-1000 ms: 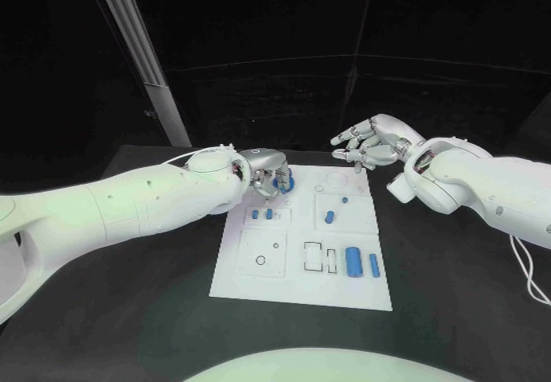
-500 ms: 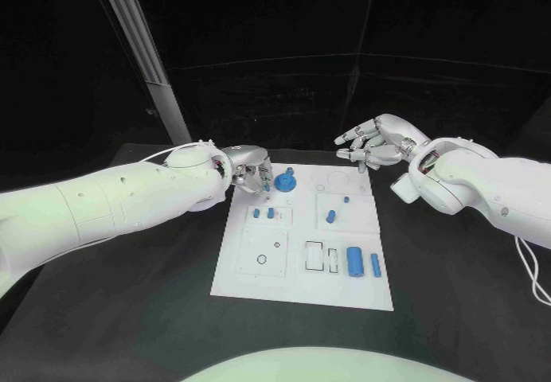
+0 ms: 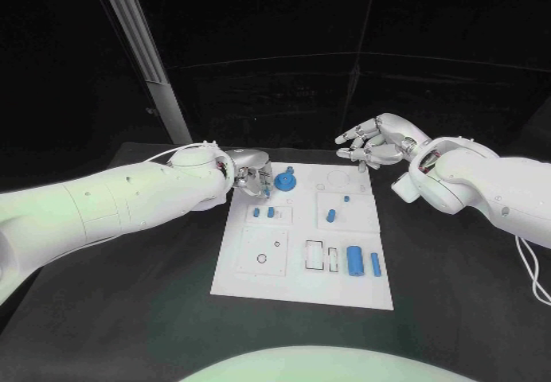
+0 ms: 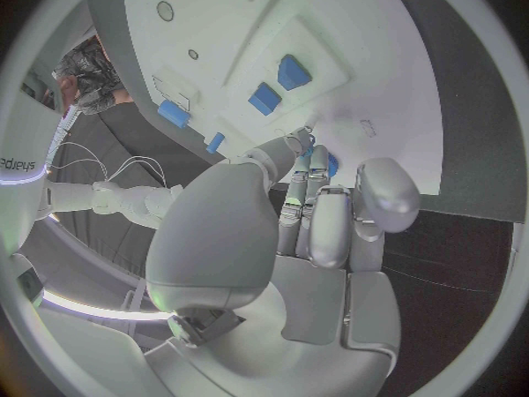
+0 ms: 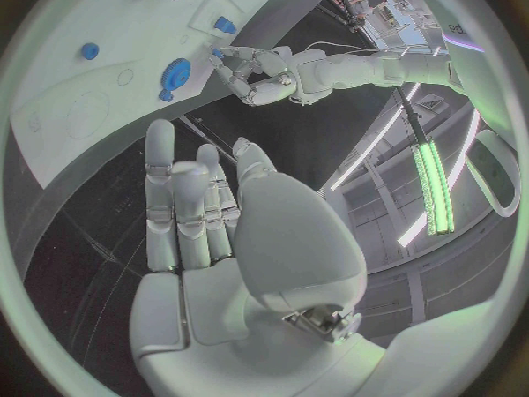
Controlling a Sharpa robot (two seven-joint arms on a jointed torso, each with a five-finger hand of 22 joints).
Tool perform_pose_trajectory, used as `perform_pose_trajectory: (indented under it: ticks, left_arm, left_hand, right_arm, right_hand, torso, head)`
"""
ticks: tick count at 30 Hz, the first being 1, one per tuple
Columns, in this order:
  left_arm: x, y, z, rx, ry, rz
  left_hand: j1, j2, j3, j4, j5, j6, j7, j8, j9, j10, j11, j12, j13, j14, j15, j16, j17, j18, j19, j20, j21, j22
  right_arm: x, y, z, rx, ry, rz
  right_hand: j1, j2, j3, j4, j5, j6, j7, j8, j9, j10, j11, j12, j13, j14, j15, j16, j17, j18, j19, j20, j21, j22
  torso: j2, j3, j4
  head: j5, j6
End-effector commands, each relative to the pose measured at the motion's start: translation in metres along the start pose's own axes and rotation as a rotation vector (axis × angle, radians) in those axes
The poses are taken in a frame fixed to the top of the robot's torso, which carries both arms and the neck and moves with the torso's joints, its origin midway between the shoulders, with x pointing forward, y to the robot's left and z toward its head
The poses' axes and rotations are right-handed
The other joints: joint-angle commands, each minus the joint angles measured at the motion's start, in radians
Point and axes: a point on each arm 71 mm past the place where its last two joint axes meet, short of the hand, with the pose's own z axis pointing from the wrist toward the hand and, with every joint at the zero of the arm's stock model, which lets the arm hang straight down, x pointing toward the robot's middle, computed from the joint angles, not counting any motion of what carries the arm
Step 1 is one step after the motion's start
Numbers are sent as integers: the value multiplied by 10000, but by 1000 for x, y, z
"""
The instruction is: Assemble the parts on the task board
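Left white arm reaches in low across the black worktop (image 3: 138,318), its silver left robot hand (image 3: 254,177) at the far left corner of the white rectangular task board (image 3: 301,286). Fingers (image 4: 317,207) are bent, some curled in toward the palm, tips angled down at the board edge, thumb alongside; a small blue piece is held between fingertips and thumb, tips look just off or barely touching the board, cannot tell which. Just beside those fingertips sits the round blue gear-like part (image 3: 286,183), on the board, apart from the hand.

Right white arm is bent at the board's far right corner, silver right robot hand (image 3: 374,142) raised above the worktop, fingers (image 5: 161,194) extended and loosely spread, palm facing the board, holding nothing.

On the board: two small blue blocks (image 3: 263,212) in the left middle recess, a short blue peg (image 3: 330,215) in the right middle square, a tiny blue piece (image 3: 345,200) just beyond it, two upright blue cylinders (image 3: 363,262) side by side near the near right edge.
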Motion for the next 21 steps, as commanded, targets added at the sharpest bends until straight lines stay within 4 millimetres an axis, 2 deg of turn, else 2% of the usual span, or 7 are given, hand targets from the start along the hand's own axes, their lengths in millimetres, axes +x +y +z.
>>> perform_pose_trajectory:
  ticks: [1, 21]
  left_arm:
    - [2, 0, 1, -107, 245, -48]
    - [9, -2, 7, -212, 626, 67]
  left_hand:
    - [-87, -8, 59, 27, -30, 84, -16, -64, -5, 62, -5, -39, 17, 219, -63, 35, -14, -171, 109, 13, 40, 7]
    - [-93, -6, 67, 25, -29, 87, -15, -67, -6, 66, -5, -48, 17, 216, -63, 29, -29, -172, 108, 14, 45, 13]
  right_arm:
    - [0, 2, 1, -87, 50, -8]
    - [1, 2, 1, -108, 73, 0]
  right_hand:
    - [84, 9, 34, 26, 60, -59, -25, 63, 11, -31, 1, 24, -12, -61, 11, 14, 14, 50, -1, 36, -55, -11]
    - [84, 9, 34, 26, 60, -59, -25, 63, 11, -31, 1, 24, -12, -61, 11, 14, 14, 50, -1, 36, -55, -11]
  torso:
    - [-5, 5, 16]
    - [-6, 7, 9]
  head:
    - [-30, -6]
    - [-32, -37]
